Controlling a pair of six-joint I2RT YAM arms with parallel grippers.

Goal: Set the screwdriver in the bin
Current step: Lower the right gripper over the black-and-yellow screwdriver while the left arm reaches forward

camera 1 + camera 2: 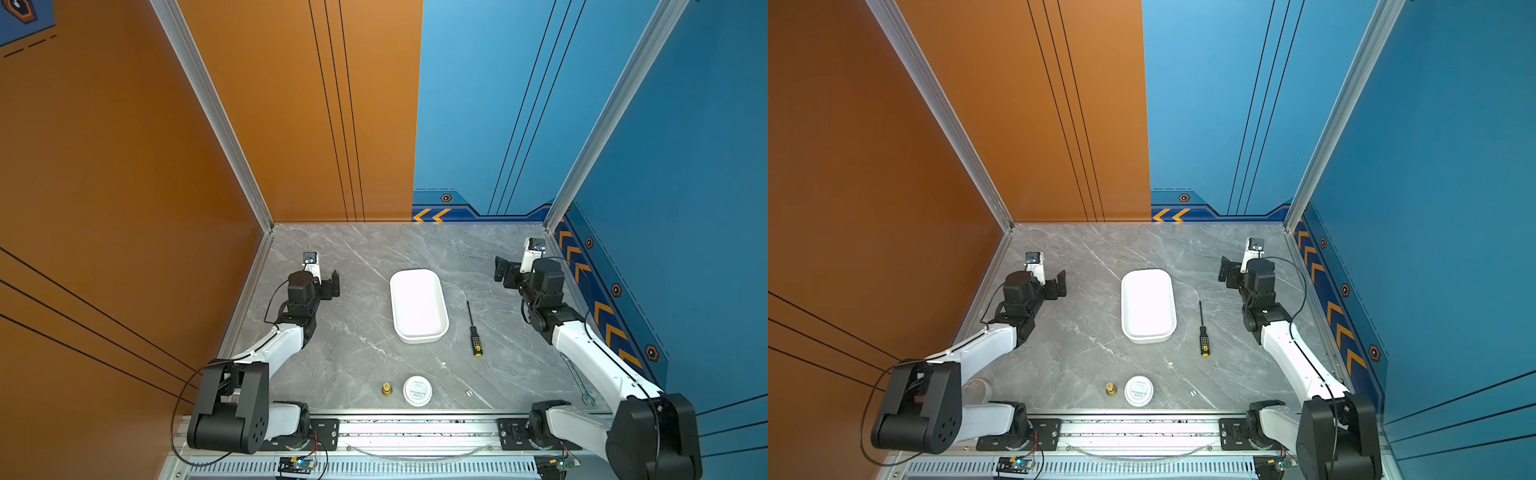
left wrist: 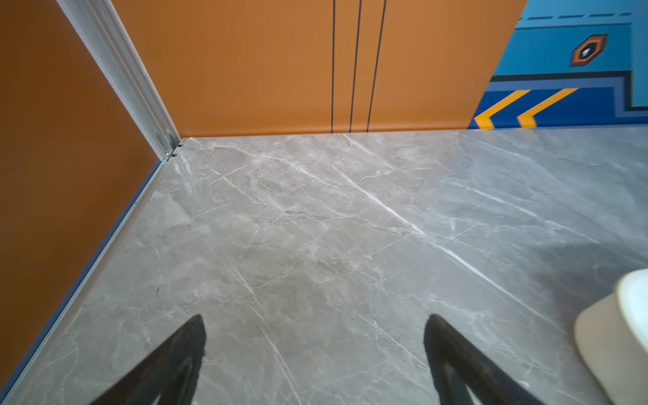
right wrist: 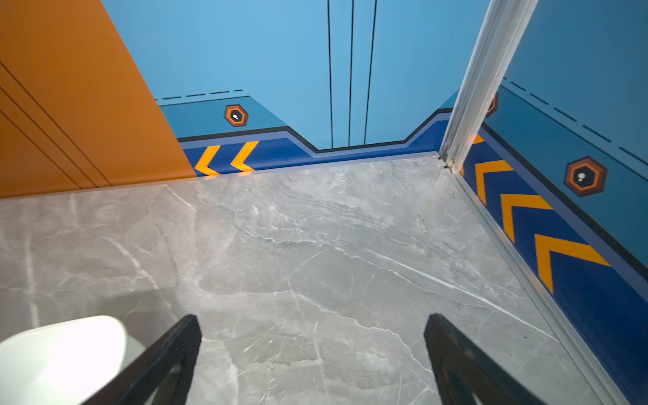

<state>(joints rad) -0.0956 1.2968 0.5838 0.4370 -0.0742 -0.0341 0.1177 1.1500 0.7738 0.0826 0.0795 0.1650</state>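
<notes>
Desk: grey marble pattern with white veins — soft, even light, blurred shadows.
Left wall: orange, crossed by thin black lines.
Back wall: orange half meets blue half at a straight vertical seam; three black lines on each.
Right wall: blue, with a low dark-blue band of orange chevrons and hexagon badges.
Corners: aluminium posts rise at both back corners.
Front edge: metal rail.

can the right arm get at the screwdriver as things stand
Probably yes. The screwdriver lies flat on bare table between the bin and the right arm, touching nothing. The right gripper is open and empty, a little beyond its tip. Nothing stands between them.
</notes>
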